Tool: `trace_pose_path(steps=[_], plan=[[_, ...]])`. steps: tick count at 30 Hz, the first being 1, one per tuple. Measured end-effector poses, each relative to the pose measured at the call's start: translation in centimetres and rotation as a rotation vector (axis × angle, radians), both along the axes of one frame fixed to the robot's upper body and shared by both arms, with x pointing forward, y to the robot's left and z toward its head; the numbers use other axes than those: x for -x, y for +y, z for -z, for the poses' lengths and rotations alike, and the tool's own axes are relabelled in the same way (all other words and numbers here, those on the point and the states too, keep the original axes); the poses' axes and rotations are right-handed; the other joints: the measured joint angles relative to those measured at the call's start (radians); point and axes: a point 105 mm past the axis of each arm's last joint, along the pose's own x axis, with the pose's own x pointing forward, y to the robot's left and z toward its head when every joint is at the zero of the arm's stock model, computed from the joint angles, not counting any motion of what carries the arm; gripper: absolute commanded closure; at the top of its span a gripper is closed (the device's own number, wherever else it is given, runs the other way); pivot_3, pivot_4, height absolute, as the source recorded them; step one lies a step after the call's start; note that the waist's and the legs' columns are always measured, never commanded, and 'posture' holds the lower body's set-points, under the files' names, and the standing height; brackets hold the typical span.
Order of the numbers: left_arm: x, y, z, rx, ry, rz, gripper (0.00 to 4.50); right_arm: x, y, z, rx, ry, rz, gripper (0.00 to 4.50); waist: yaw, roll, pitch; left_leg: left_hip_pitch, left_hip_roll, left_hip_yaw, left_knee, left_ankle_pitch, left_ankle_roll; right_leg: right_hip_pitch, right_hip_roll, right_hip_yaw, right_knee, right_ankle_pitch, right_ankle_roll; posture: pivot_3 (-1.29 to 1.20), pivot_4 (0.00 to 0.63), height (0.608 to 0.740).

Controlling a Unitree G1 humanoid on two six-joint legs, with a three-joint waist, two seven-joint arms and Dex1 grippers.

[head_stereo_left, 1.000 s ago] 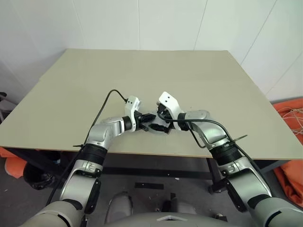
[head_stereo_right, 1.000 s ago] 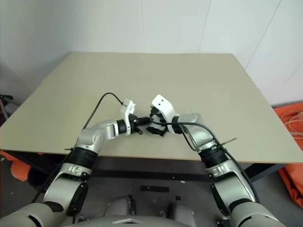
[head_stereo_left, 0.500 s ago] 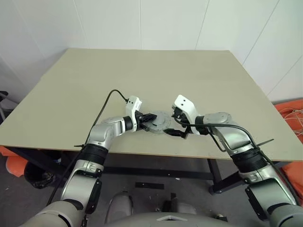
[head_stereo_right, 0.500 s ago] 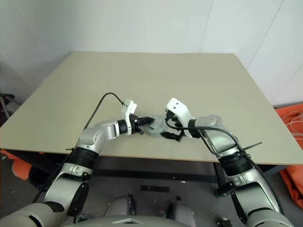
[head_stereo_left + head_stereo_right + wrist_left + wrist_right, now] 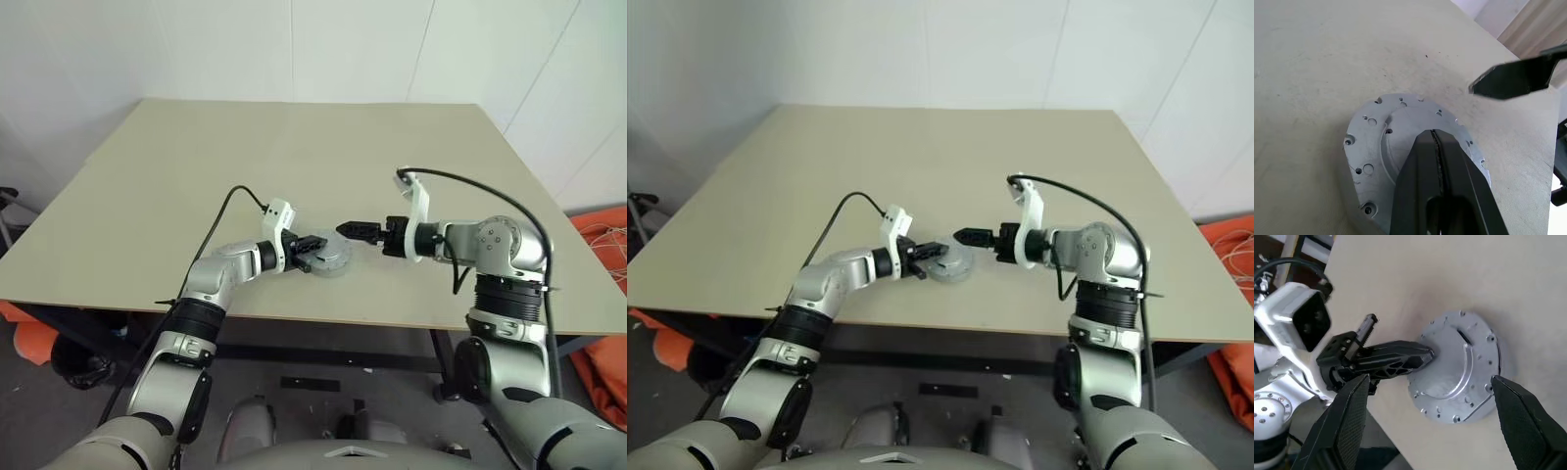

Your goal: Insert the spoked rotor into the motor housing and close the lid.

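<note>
The lid (image 5: 1459,367) lies shut over the motor housing near the table's (image 5: 294,147) front edge. Left gripper (image 5: 312,244), fingers pressed together, rests its tips on the lid. Right gripper (image 5: 355,230), fingers spread, hovers just beside it

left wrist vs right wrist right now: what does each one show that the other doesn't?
Left wrist view alone: a pale wall edge past the far side of the table.

Right wrist view alone: the wide gap between the right gripper's own fingers, and the white camera block on the left wrist.

Both: the round grey disc lying flat on the table, closed up, with small holes around its rim, and the left gripper shut with its tip on the disc.
</note>
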Motion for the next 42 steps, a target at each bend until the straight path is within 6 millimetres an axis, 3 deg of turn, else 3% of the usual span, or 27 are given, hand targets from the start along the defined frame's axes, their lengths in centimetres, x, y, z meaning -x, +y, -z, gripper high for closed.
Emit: trace_pose_path(steps=[9, 27, 42], plan=[[0.1, -0.1, 0.0, 0.000, 0.005, 0.004, 4.50, 0.2, -0.1, 2.3, 0.011, 0.129, 0.055, 0.01, 0.012, 0.002, 0.000, 0.001, 0.000, 0.001, -0.002, 0.001, -0.003, 0.000, 0.000, 0.000, 0.000, 0.000, 0.001, 0.00, 0.000, 0.740], [0.3, 0.0, 0.0, -0.004, 0.008, 0.007, 4.50, 0.2, -0.6, 3.1, -0.086, 0.199, 0.124, 0.01, 0.011, 0.002, 0.000, 0.002, 0.000, 0.001, -0.004, 0.002, -0.005, 0.000, 0.000, 0.000, 0.000, -0.005, 0.007, 0.00, 0.000, 0.740], [0.5, 0.1, 0.0, -0.005, 0.008, 0.009, 4.50, 0.9, 0.8, 3.2, -0.211, 0.224, 0.093, 0.01, 0.011, 0.002, 0.000, 0.002, 0.000, 0.001, -0.007, 0.003, -0.005, -0.002, 0.000, 0.000, 0.000, -0.006, 0.006, 0.00, 0.000, 0.740]])
